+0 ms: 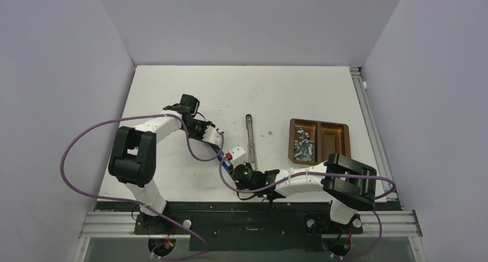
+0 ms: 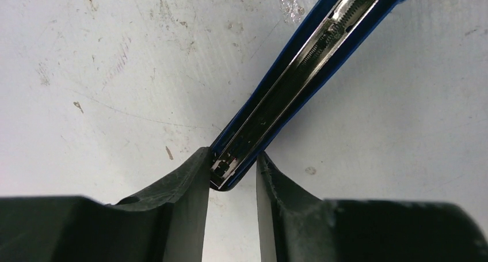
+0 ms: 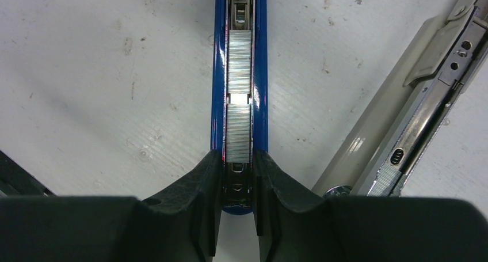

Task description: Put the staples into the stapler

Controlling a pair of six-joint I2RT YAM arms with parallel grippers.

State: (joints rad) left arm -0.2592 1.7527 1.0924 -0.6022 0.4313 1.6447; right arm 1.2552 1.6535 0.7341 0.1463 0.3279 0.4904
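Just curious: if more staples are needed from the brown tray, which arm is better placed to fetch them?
Probably the right: the brown tray sits beside that arm, far from the left. The right gripper is clamped on the blue stapler, though.

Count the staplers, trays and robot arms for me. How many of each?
Open staplers: 2 (a long blue stapler, a long beige metal stapler)
Brown wooden two-compartment tray: 1
White-and-black robot arms: 2 (left arm, right arm)
Total: 5
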